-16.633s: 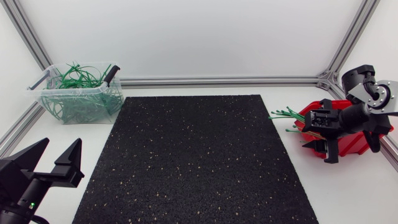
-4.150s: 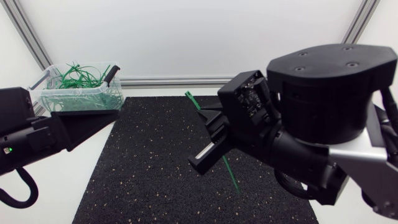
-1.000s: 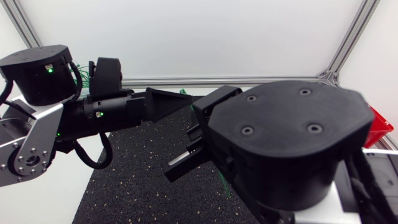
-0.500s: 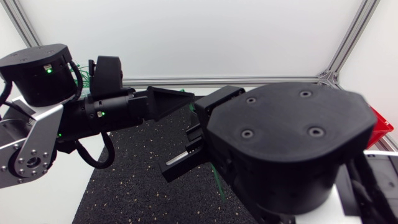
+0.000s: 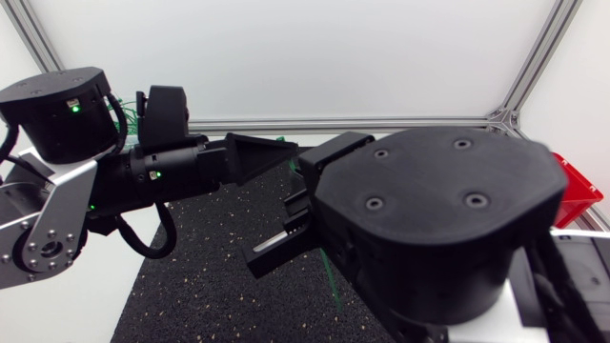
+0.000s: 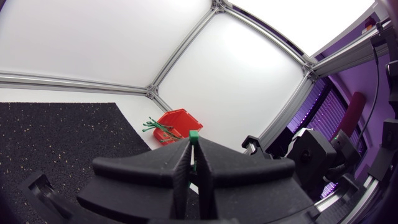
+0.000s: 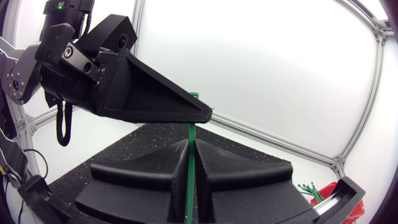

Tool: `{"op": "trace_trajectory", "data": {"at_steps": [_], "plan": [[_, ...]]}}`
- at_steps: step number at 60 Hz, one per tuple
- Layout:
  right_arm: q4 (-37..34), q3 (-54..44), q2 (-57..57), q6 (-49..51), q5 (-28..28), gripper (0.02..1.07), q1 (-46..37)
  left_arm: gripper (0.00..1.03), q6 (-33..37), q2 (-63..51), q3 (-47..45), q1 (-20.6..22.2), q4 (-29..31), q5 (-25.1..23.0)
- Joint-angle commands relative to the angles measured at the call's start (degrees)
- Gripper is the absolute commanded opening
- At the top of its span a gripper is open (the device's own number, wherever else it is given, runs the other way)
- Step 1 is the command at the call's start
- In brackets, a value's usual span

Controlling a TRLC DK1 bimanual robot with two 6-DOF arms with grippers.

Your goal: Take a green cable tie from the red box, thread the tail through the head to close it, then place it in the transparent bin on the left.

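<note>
Black wedge fingers [image 7: 149,171] of the right gripper [image 7: 191,146] pinch a thin green plastic cable tie [image 7: 192,124] upright. The left gripper [image 6: 193,148], reaching level from the overhead frame's left, seemingly clamps its head.

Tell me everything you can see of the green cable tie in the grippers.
The cable tie is a thin, flat green plastic strip, straight, held in the air above the mat, not yet looped. The right gripper is shut on its middle. The left gripper pinches it near one end, with a short tip poking out past it. Its tail hangs free below.
</note>
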State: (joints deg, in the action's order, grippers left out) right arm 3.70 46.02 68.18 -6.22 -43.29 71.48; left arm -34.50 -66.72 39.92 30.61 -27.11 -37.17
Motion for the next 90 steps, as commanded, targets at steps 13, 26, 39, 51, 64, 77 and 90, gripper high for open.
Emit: {"op": "trace_trajectory", "data": {"at_steps": [13,26,39,51,64,77,90], "plan": [[7.2,-3.9,-3.1,5.1,12.9,0.14,-2.6,0.04,-0.2,-0.5,0.9,-0.9,-1.0,0.5],[4.1,-3.7,-4.2,8.2,14.9,0.19,-4.4,0.04,-0.3,-0.2,0.4,-1.5,-0.8,-0.9],[-5.0,-1.5,-6.9,8.2,24.8,0.35,-10.8,0.04,-0.5,0.2,0.2,-3.8,-0.7,-2.7],[-13.7,2.6,-6.5,8.2,46.5,0.5,-22.4,0.04,-1.2,1.1,-0.3,-4.9,-0.6,-6.1],[-18.6,7.2,-0.3,11.3,70.5,0.5,-34.4,0.04,-1.4,2.0,-1.3,-4.9,-0.3,-8.6],[-23.1,11.8,5.8,12.8,88.2,0.5,-40.0,0.04,-1.4,2.1,-1.4,-4.7,-0.3,-9.1],[-25.9,15.2,9.1,15.6,95.1,0.45,-40.4,0.04,-1.8,1.9,-1.4,-4.8,-0.2,-9.9]]}}
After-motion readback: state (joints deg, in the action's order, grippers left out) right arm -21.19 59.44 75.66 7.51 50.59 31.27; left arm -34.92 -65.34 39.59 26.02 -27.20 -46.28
